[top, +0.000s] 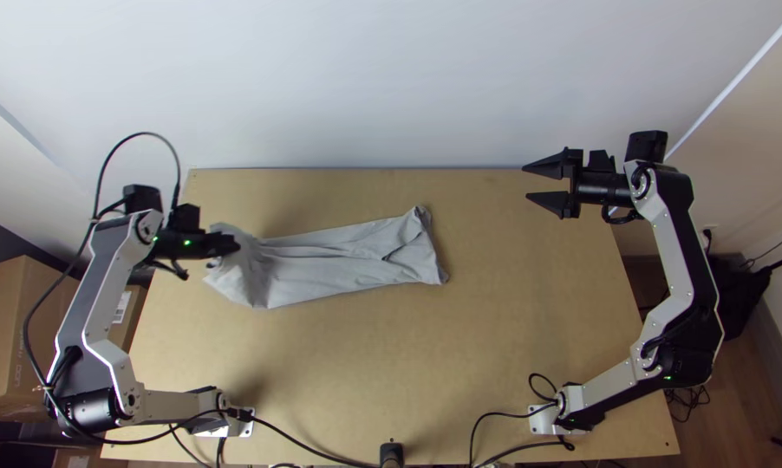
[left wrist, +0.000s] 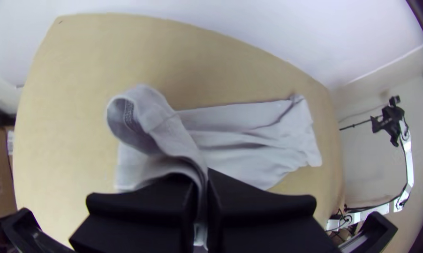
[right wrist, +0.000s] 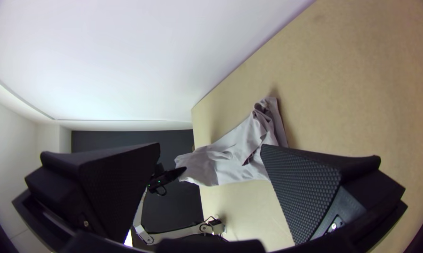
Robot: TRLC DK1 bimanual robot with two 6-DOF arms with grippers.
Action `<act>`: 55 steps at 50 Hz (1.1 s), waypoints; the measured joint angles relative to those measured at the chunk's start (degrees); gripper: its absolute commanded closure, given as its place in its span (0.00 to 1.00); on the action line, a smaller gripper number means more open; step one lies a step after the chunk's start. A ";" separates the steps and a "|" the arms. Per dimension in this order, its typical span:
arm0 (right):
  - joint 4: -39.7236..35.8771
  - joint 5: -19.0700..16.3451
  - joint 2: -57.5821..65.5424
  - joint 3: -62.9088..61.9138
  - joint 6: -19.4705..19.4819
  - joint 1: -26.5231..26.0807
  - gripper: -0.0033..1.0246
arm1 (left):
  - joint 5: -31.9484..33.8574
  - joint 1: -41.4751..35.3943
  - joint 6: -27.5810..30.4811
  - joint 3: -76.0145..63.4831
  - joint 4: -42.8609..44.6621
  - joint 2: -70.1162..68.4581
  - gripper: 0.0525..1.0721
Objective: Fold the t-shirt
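We have the t-shirt (top: 348,264) on the bench (top: 495,347), left of centre, its left end in the left end effector (top: 235,244), the right end effector (top: 528,185) well apart rightward, the wall (top: 365,78) behind.

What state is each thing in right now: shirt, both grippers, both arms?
T-shirt, narrow creased strip, one end pinched and raised, the rest lying on the table.
Left gripper, jaws shut on the raised end.
Right gripper, jaws open, empty, clear of the shirt.
Left arm, green lights lit near its gripper.
Right arm, green light lit near its elbow.
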 measured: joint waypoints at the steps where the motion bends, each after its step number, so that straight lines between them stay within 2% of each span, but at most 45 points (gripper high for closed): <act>1: -0.02 0.00 -0.04 0.00 -0.02 0.00 0.04 | -0.02 -1.44 -0.79 0.70 0.00 0.00 0.97; 15: 0.00 0.00 -2.27 -2.23 -0.17 -1.27 0.04 | -2.75 -20.00 -12.41 12.94 0.79 5.92 0.97; 25: 0.00 0.04 -4.79 -5.35 -0.20 -3.13 0.04 | -5.07 -30.71 -18.08 21.51 1.73 14.49 0.97; 35: 0.00 0.26 -8.52 -9.84 -0.48 -4.81 0.04 | -6.19 -38.18 -22.05 30.32 3.56 23.80 0.97; 47: 0.46 0.96 -12.52 -17.05 -1.68 -5.46 0.04 | -7.37 -44.78 -24.15 43.43 3.74 36.98 0.97; 48: 0.48 1.09 -12.79 -17.59 -1.68 -5.46 0.04 | -7.43 -45.31 -24.26 44.54 3.74 38.14 0.93; 49: 0.48 1.14 -13.03 -18.21 -1.70 -5.46 0.04 | -7.54 -45.79 -24.33 45.70 3.69 39.06 0.83; 50: 0.55 1.14 -13.25 -18.69 -1.70 -5.46 0.04 | -7.87 -46.29 -24.39 46.90 3.72 40.28 0.64; 52: 0.72 1.29 -13.73 -19.58 -1.73 -5.49 0.04 | -8.87 -47.28 -24.79 49.94 3.67 43.10 0.18; 53: 0.81 1.31 -13.92 -20.04 -1.86 -5.53 0.04 | -9.03 -47.74 -24.79 51.08 3.69 44.13 0.02; 55: 1.11 1.36 -14.45 -21.00 -1.90 -5.57 0.04 | -9.55 -48.65 -25.00 53.70 3.78 46.75 0.04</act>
